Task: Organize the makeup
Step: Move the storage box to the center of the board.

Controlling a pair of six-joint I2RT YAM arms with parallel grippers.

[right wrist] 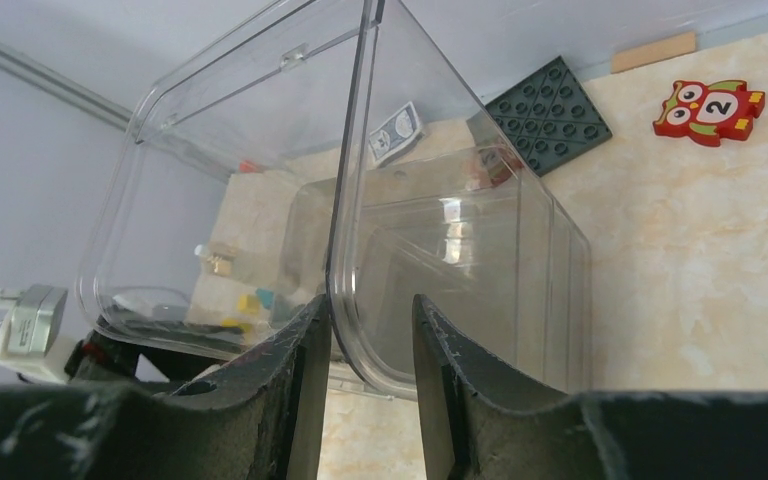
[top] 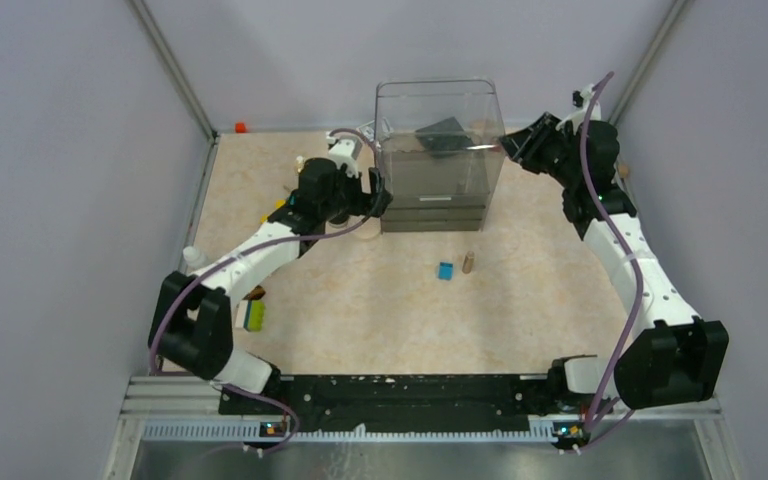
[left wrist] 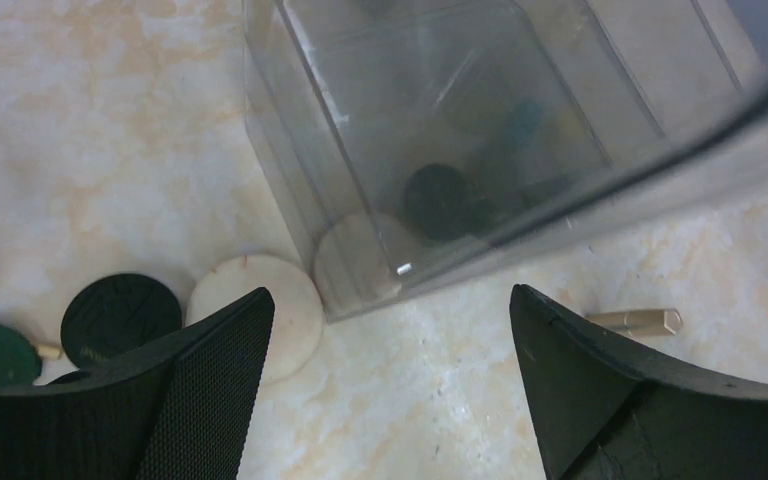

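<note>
Here, my right jaws clamped clear bin (right wrist: 460, 260) wall at 3 o'clock, likely steadying it; my left jaws hung wide, empty, over beige disc (left wrist: 250, 310), black compact (left wrist: 120, 315) on counter (left wrist: 110, 120) at bin's 8 o'clock.

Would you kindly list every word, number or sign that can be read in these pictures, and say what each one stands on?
"2": on the belly of the red owl-shaped piece, in the right wrist view.
Blue-patterned card, seen through the clear bin: its print is too small to read.
Nothing else in any view is legible.
</note>
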